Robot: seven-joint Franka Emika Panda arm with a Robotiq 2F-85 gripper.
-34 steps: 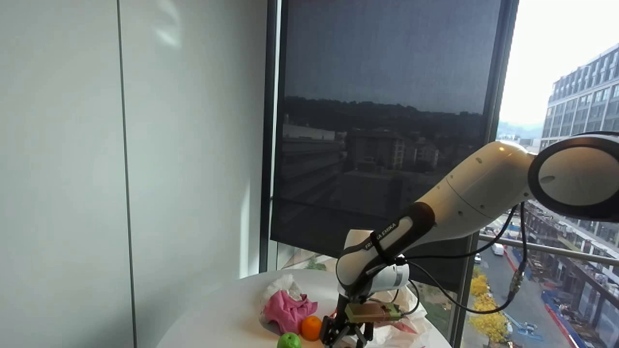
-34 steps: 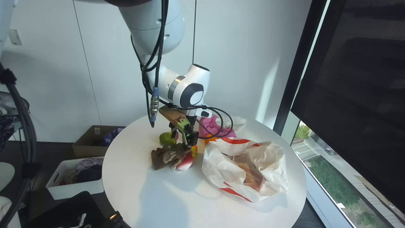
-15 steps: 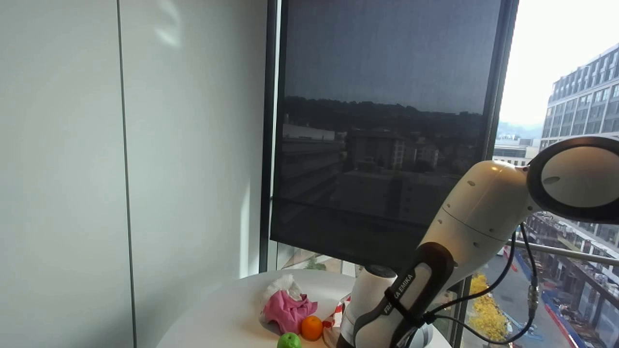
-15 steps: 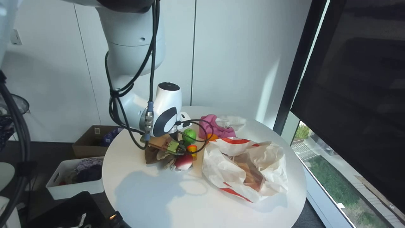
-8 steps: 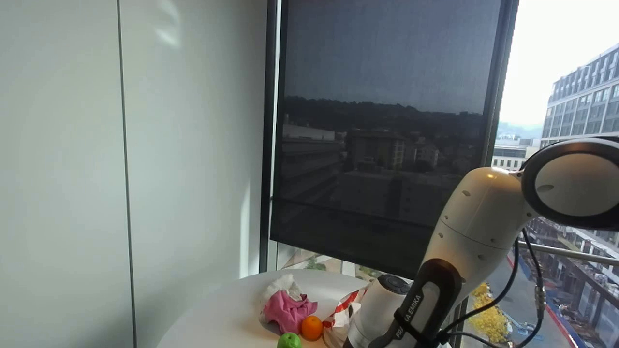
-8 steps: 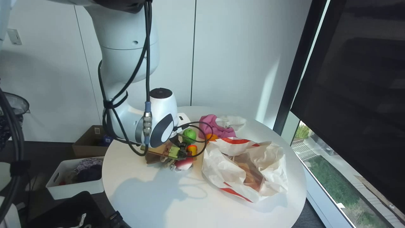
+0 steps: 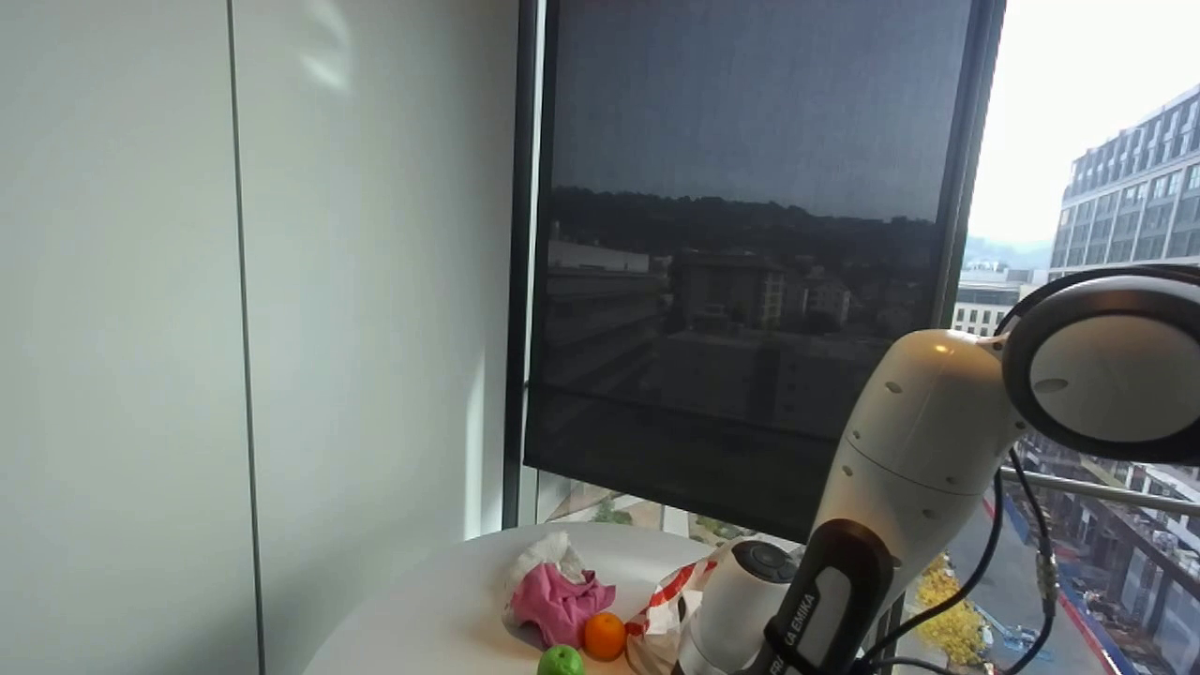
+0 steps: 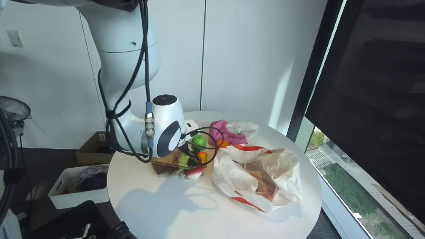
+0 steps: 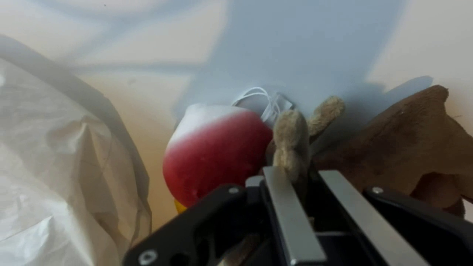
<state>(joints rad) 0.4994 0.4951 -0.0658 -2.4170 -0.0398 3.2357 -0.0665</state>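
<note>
The main danger I see from my far seat is a weak hold. In the wrist view the jaws of my gripper [image 9: 301, 170] stand nearly together and, as I judge, grasp the brown plush toy [image 9: 399, 144] only by a thin tan piece [image 9: 291, 133]. This piece looks soft, so in a lift it could compress and slide out, or the bigger body could swing — the cause would be a grip at one side and not in the middle. The red-and-white round thing [image 9: 218, 155] lies just beside, and a careless sideways move could push it towards the white paper bag [image 9: 66, 159]. The looped white tag [image 9: 281, 105] is also near; it could catch on a fingertip.

As for position, the toy lies on the white table [image 8: 232, 220]. Its tan piece passes between the fingers [image 9: 292, 218], with the round end beyond their tips; the brown body spreads outside them, at the right of the wrist view. In an exterior view the arm [image 8: 167, 114] hides most of the toy — how deep the grip is, I cannot tell.
</note>
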